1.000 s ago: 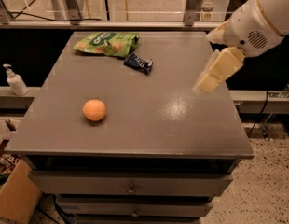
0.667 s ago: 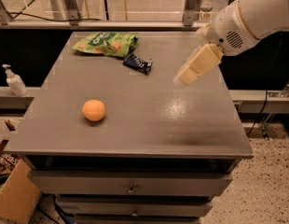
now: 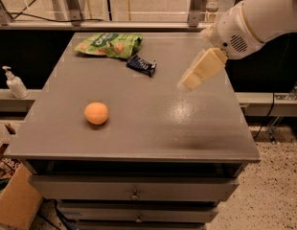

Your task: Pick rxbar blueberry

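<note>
The rxbar blueberry [image 3: 142, 64] is a small dark navy bar with white markings, lying flat on the grey table [image 3: 153, 128] toward the back centre, just right of the green bag. My gripper [image 3: 188, 83] is cream-coloured and hangs from the white arm at the right. It hovers above the table, to the right of the bar and slightly nearer the front, about a bar's length or two from it, and holds nothing that I can see.
A green crinkled snack bag [image 3: 109, 44] lies at the back left, next to the bar. An orange round fruit [image 3: 96, 113] sits front left. A soap bottle [image 3: 14, 83] stands on a ledge at the left. Drawers [image 3: 134, 193] are below the tabletop.
My gripper has moved left across the table toward the bar and dropped slightly. The bar, bag and orange have not moved.
</note>
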